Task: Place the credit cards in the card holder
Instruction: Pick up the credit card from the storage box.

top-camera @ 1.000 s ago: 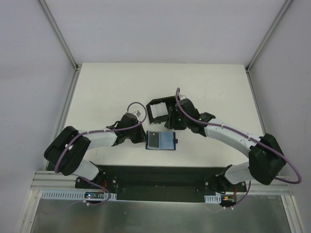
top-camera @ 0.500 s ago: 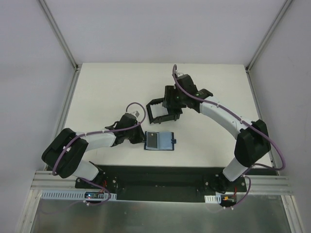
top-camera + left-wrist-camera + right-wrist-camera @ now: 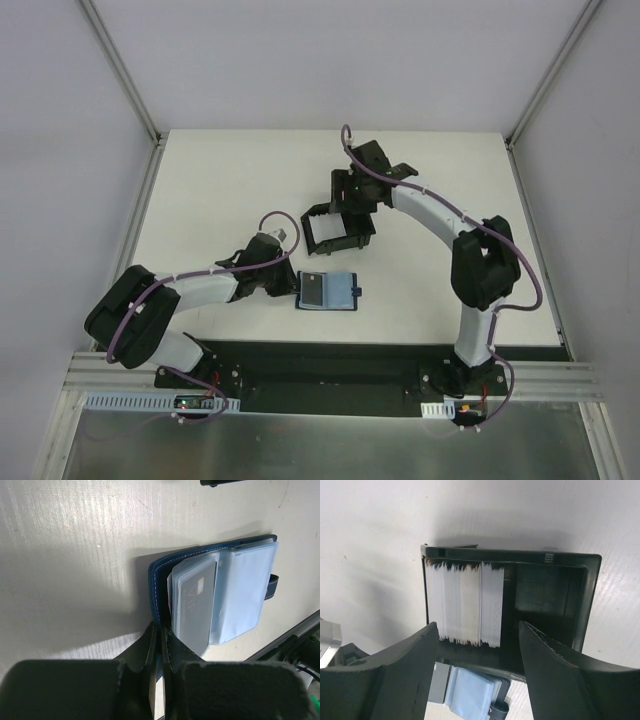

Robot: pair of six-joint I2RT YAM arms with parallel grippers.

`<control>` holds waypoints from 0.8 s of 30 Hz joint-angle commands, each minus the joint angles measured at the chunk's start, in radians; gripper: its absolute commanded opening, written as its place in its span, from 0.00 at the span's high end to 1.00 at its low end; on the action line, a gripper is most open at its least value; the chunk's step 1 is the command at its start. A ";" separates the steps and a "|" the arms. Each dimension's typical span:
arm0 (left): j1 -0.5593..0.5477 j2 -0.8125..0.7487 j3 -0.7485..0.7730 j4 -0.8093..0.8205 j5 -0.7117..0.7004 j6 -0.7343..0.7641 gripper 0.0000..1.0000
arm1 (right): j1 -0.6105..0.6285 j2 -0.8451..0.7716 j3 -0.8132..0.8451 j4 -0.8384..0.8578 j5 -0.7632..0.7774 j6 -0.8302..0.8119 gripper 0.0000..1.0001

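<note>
Directly under the right gripper (image 3: 477, 630), spread empty, the cards (image 3: 462, 602) stand on edge; the left gripper (image 3: 159, 633) pinches the wallet (image 3: 240, 585).

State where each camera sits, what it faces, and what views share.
Top external: overhead behind the arms, facing the table; both arms show.
Left wrist: looks down past the left gripper, shut on the card holder.
Right wrist: looks down through the open right gripper at credit cards in the tray.
Shared: all three show the card holder.
</note>
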 commanded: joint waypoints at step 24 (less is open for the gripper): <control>0.012 0.040 -0.009 -0.124 -0.033 0.059 1.00 | -0.053 0.173 0.030 0.082 -0.313 0.040 0.25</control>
